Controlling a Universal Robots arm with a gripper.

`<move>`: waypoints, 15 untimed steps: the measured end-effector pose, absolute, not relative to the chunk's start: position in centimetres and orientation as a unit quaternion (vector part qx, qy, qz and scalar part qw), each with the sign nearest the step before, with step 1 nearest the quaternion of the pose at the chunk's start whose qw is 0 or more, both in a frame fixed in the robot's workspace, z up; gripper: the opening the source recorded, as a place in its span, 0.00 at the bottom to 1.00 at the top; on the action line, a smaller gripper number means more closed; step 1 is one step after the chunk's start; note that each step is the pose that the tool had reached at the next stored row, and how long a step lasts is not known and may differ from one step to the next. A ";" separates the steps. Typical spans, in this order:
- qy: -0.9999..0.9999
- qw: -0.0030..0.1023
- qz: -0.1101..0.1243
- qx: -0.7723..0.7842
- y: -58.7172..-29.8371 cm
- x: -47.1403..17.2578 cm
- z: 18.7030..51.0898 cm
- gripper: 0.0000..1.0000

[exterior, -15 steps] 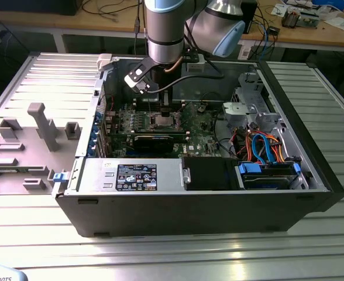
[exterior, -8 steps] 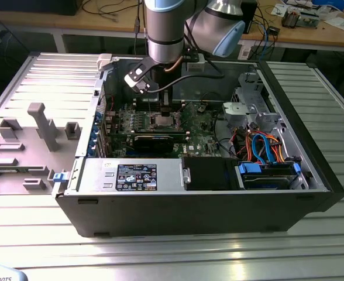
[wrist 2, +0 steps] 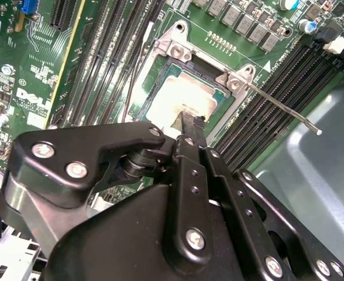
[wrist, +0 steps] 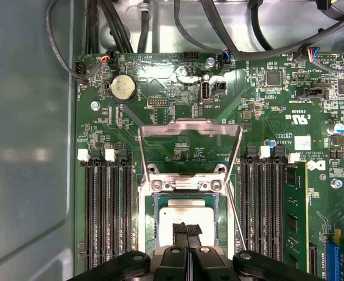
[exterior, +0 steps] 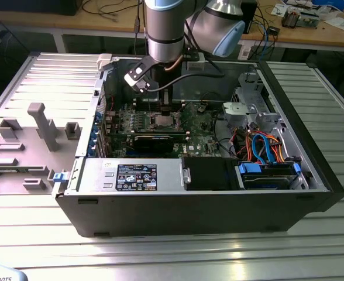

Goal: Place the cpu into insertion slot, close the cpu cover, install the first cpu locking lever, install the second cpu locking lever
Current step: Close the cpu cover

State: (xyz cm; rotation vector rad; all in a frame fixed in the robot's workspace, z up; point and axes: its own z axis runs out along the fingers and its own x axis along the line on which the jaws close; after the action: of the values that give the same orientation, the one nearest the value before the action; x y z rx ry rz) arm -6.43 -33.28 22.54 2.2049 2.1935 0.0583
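Note:
The cpu (wrist: 183, 212), a flat silver square, lies in the insertion slot (wrist: 151, 234) on the green motherboard; in the second wrist view the cpu (wrist 2: 175, 93) sits flat inside the slot's rim (wrist 2: 155, 79). My gripper (wrist: 186, 229) is shut, its two black fingertips pressed together right over the chip's middle, and the same gripper (wrist 2: 191, 122) looks to be touching or just above it. The cpu cover (wrist: 189, 124) stands swung open beside the slot. A thin metal locking lever (wrist 2: 277, 105) sticks out free beside the slot. In the exterior view the arm reaches down into the case over the slot (exterior: 160, 121).
Rows of long black memory slots (wrist: 105, 211) flank the socket on both sides. Black cables (wrist: 219, 35) run along the case wall beyond the board. The open case (exterior: 312, 158) holds a power supply (exterior: 131, 175), drive bays and orange-blue cables (exterior: 265, 146).

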 end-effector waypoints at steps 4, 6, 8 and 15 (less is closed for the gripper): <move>0.705 0.015 0.019 0.709 -33.3 -6.4 22.7 0.11; 0.705 0.015 0.019 0.709 -33.3 -6.4 22.7 0.11; 0.705 0.015 0.019 0.709 -33.3 -6.4 22.7 0.11; 0.705 0.015 0.019 0.709 -33.3 -6.4 22.7 0.11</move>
State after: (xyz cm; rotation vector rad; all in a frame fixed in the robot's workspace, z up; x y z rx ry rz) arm -6.44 -33.28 22.74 2.2048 2.1936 0.0577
